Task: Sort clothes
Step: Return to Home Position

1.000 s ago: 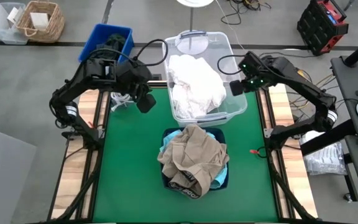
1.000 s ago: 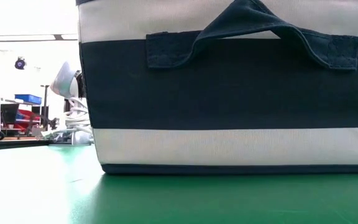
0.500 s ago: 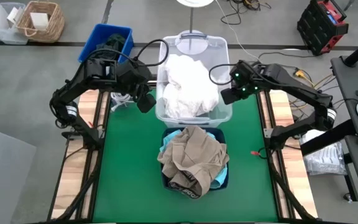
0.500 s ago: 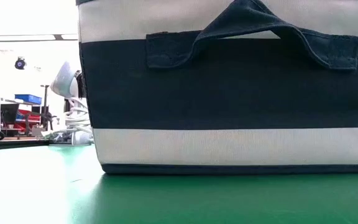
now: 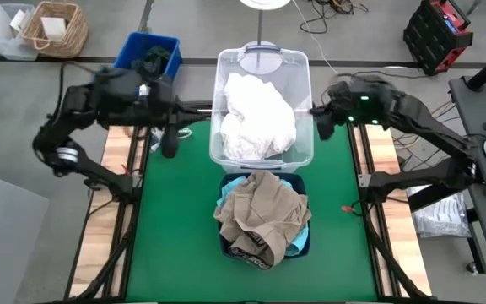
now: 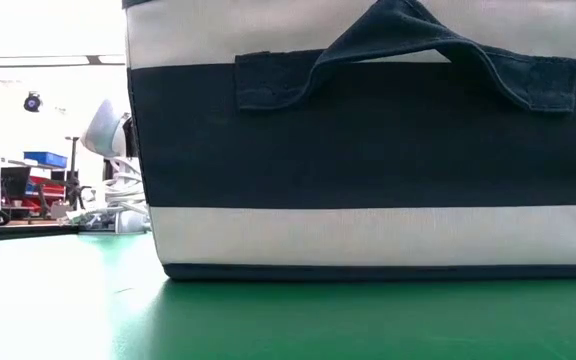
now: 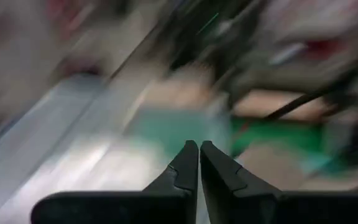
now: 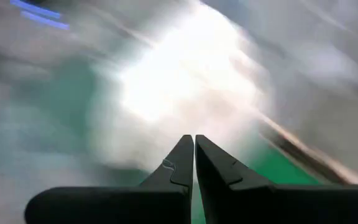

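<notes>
A clear plastic bin (image 5: 221, 150) stands at the table's far middle, filled with white clothes (image 5: 258, 114). In front of it sits the navy fabric box (image 5: 226, 241), which fills the low view (image 6: 368, 150). A khaki garment (image 5: 261, 213) is heaped on top of the box, and a teal one (image 5: 297, 242) shows under it. My left gripper (image 5: 169, 148) is shut, left of the bin and apart from it. My right gripper (image 5: 319, 127) is shut, close beside the bin's right wall. Both wrist views are blurred, with the fingers closed on nothing. My right gripper stands close by the upper part of the bin's right wall (image 5: 312, 127), its shut fingers pointing toward the table's left. Whether it touches the wall, I cannot tell.
Beyond the table's far left corner stand a blue crate (image 5: 133, 51) and a wicker basket (image 5: 53, 25). A red-and-black case (image 5: 437, 34) is at the far right. Bare green mat (image 5: 175, 219) lies on both sides of the navy box.
The bin has slid toward the table's left and turned square to the table, with my right gripper at its right wall. My right gripper has then drawn back toward the right. My left arm has swung toward the table's left edge, away from the bin.
</notes>
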Tool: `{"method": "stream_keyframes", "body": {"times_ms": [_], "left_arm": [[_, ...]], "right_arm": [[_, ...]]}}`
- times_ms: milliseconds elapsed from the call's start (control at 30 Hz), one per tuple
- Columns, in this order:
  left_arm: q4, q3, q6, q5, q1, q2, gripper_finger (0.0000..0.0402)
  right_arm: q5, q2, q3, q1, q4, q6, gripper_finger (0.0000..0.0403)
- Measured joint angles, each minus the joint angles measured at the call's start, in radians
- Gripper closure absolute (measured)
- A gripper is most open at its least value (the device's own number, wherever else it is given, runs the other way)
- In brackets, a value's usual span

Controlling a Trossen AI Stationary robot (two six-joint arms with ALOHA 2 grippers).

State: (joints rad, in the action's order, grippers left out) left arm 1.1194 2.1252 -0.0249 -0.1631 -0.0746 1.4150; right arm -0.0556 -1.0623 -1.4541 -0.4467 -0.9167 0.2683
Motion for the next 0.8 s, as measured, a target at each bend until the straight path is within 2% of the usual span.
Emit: {"method": "stream_keyframes", "body": {"times_ms": [133,200,233,300,367,400,467,533,667,800], "left_arm": [[-0.501,-0.253,0.101,0.410,0.024,-0.103,0.0401],[-0.638,-0.354,0.149,0.556,0.024,-0.128,0.0401],[-0.706,-0.396,0.167,0.568,0.024,-0.138,0.0401],[-0.859,-0.456,0.144,0.525,0.023,-0.153,0.0401],[-0.960,-0.490,-0.048,0.461,0.022,-0.161,0.0401],[-0.952,-0.501,-0.093,0.438,0.019,-0.168,0.0401],[-0.864,-0.534,-0.072,0.467,-0.002,-0.186,0.0401],[-0.837,-0.595,-0.062,0.448,-0.010,-0.212,0.0401],[-0.964,-0.755,-0.063,0.409,-0.016,-0.298,0.0401],[-1.019,-0.906,-0.062,0.403,-0.023,-0.392,0.0401]], "right_arm": [[0.513,0.074,0.101,0.072,0.436,-0.266,0.0394],[0.681,0.091,0.126,0.101,0.559,-0.428,0.0394],[0.701,0.104,0.134,0.105,0.602,-0.475,0.0394],[0.690,0.124,0.139,0.111,0.723,-0.424,0.0394],[0.688,0.128,0.138,0.136,0.865,-0.278,0.0394],[0.688,0.127,0.138,0.144,0.901,-0.217,0.0394],[0.716,0.136,0.138,0.148,0.894,-0.189,0.0394],[0.807,0.150,0.151,0.150,0.845,-0.269,0.0394],[0.957,0.171,0.212,0.150,0.788,-0.344,0.0394],[0.973,0.213,0.313,0.150,0.788,-0.405,0.0394]]}}
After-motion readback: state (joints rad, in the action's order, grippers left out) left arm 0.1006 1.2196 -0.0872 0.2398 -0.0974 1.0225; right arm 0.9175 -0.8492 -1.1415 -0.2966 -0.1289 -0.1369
